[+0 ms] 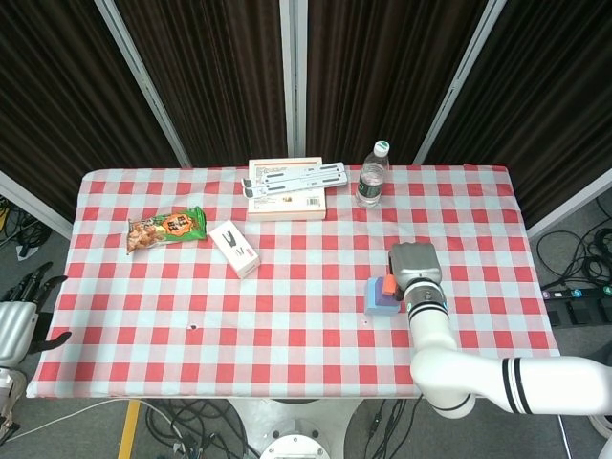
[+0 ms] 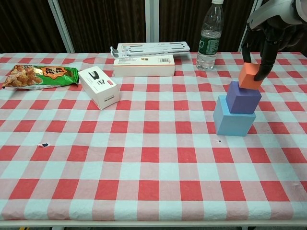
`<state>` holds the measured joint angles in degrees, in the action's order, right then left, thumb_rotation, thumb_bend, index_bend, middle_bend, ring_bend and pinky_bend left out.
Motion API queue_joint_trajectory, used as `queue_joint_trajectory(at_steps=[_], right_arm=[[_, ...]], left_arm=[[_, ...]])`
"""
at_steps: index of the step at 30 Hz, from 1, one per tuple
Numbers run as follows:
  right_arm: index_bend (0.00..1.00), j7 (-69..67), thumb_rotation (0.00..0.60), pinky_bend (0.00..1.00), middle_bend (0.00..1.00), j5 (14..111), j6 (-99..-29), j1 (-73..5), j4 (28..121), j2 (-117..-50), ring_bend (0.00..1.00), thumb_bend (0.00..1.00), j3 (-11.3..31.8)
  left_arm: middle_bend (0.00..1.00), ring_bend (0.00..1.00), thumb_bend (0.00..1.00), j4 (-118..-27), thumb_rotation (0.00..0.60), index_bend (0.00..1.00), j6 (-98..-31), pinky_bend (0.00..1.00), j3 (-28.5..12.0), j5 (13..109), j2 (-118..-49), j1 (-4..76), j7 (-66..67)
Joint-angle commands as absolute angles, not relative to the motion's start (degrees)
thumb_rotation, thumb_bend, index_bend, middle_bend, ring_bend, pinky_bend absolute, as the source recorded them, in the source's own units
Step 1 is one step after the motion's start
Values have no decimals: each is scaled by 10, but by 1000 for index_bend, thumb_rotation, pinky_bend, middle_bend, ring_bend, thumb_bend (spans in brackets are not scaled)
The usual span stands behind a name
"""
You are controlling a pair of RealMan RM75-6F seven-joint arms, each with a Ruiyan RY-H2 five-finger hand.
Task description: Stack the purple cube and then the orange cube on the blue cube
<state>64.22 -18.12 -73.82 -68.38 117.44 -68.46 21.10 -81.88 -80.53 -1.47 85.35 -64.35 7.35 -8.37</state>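
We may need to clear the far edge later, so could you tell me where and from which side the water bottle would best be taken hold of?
Probably around the body of the water bottle, at the labelled middle, coming from the side with the right hand, which is nearer but now holds the orange cube. The bottle stands upright and alone, with a bare side facing the right edge of the table.

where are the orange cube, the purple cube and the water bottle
orange cube [image 2: 249, 75], chest view, its front face
purple cube [image 2: 242, 97], chest view, its front face
water bottle [image 2: 209, 42], chest view, its label
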Motion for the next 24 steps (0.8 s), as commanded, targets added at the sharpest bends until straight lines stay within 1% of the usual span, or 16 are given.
queue_joint_trajectory(at_steps=[1,13,24], right_arm=[[550,647,600,1000,1000,-183,-737,-687,1175,-682,1000,134,209],[550,654,600,1000,1000,-187,-724,-695,1162,-688,1000,136,192],[553,646,600,1000,1000,-185,-716,-695,1155,-689,1000,136,186]], left_arm=[[143,133,51,-819,600,248,-806,271,-15,853,-644,74,-84],[143,133,51,-818,600,249,-806,271,-15,852,-644,73,-85],[143,133,51,-816,600,248,-806,271,-15,852,-645,74,-84]])
